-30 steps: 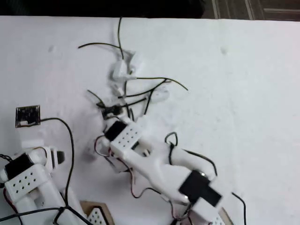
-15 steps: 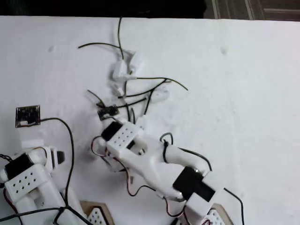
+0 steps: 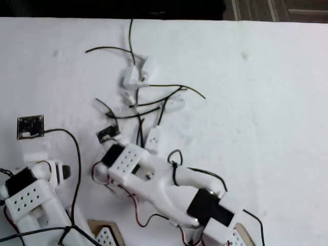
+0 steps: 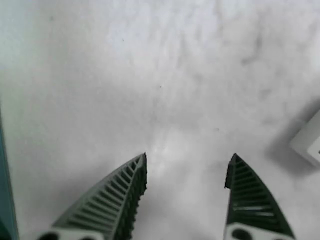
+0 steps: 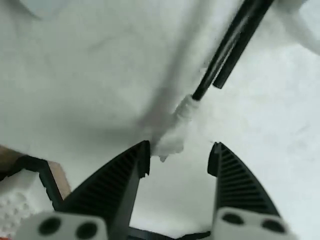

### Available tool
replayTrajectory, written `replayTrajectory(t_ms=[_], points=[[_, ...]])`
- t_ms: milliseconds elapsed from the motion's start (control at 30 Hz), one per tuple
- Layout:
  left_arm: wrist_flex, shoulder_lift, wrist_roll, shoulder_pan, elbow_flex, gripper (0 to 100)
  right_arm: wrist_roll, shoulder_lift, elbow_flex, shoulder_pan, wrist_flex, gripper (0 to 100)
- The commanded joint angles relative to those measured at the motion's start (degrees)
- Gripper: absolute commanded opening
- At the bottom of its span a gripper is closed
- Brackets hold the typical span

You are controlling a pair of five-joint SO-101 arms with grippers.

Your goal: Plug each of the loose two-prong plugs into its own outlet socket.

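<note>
right gripper agape, plug (blurred) between

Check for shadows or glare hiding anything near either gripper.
Right wrist view: the plug casts a shadow on the table, hiding nothing. Left wrist view: a bright patch at the open left gripper; a white block shadows the table beside it.

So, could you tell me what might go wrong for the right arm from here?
The small white plug lies off-centre, near one tip of the open right jaws, so closing may flick it aside. Its black cord leads toward the tangled black cords, so lifting could drag neighbouring pieces.
</note>
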State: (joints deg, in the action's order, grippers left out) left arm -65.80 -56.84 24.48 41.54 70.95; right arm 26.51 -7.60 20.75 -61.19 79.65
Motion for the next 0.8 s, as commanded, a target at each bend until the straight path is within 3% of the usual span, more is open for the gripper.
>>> replayTrajectory(t_ms=[0, 467, 767], points=[[0.88, -1.1, -0.09, 0.48, -0.18, 26, 0.35, 1.98, -1.93, -0.13, -0.48, 19.0], [0.88, -1.1, -0.09, 0.48, -0.18, 26, 0.0, 2.33, -1.23, -0.31, -4.0, 19.0], [2.37, -1.1, -0.09, 0.48, 0.62, 26, -0.09, -7.25, -0.79, -0.31, -7.69, 19.0]])
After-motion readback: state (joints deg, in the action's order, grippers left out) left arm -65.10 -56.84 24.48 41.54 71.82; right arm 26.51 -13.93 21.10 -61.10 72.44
